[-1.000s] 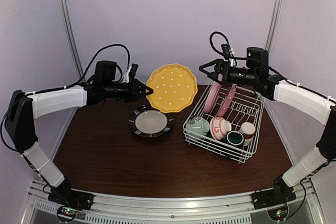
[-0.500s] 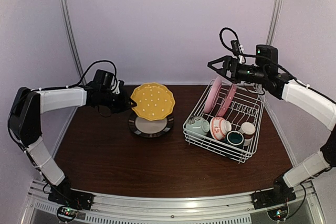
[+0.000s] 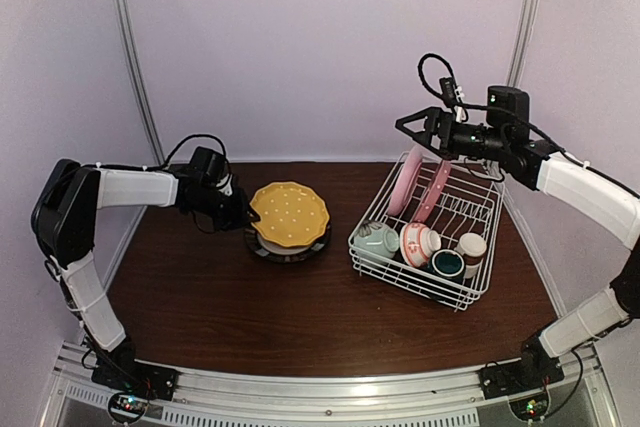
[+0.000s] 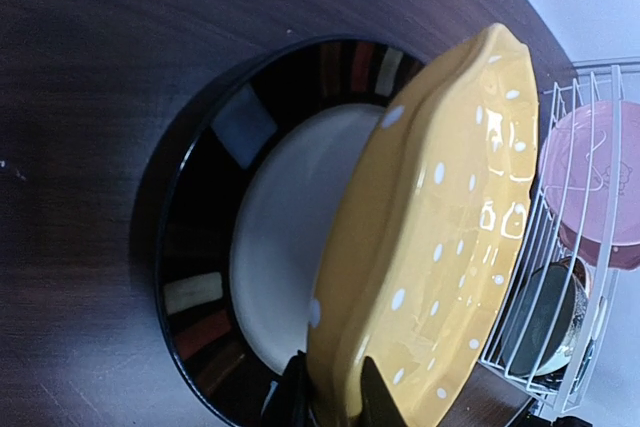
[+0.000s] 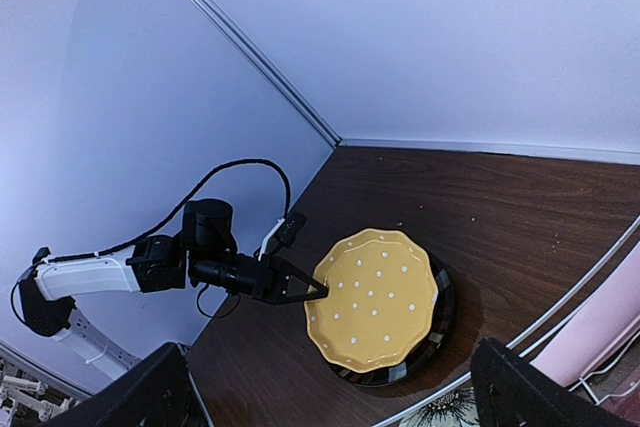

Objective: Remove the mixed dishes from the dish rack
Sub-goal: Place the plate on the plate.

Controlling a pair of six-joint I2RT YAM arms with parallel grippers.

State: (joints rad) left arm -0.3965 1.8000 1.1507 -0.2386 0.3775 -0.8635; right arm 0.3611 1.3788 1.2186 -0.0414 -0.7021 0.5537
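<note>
Locating the yellow dotted plate (image 3: 289, 215) first: where do we record it? (First inspector)

We record it out of the dish rack (image 3: 410, 283), over the black-rimmed plate (image 3: 290, 248) on the counter (image 3: 250, 307), left of the rack. It sits tilted, dotted face up. We cannot tell from any view whether its far edge touches the plate beneath. (Second inspector)

And the grip? (First inspector)

We find the left pincer (image 3: 247, 215) closed narrowly on the plate's left rim, and the left wrist view shows the fingertips (image 4: 290, 402) pinching that edge. The plate extends away from the pincer, rightward toward the rack, its face roughly in line with the fingers. The right pincer (image 3: 408, 137) stands fully open and holds nothing. It hovers above the rack's far end, just over the pink plates (image 3: 405, 182). (Second inspector)

What do we judge the next move turns on? (First inspector)

We judge it turns on the release. The yellow plate does not yet lie flat, so it wants lowering until it nests on the black-rimmed one. Let go early, and it could slide off that rim onto the counter. The rack holds the pink plates, the pale green bowl (image 3: 377, 240), the red-patterned bowl (image 3: 418, 243) and two small cups (image 3: 448, 264). For these we note the right arm is plainly the nearer. (Second inspector)
</note>
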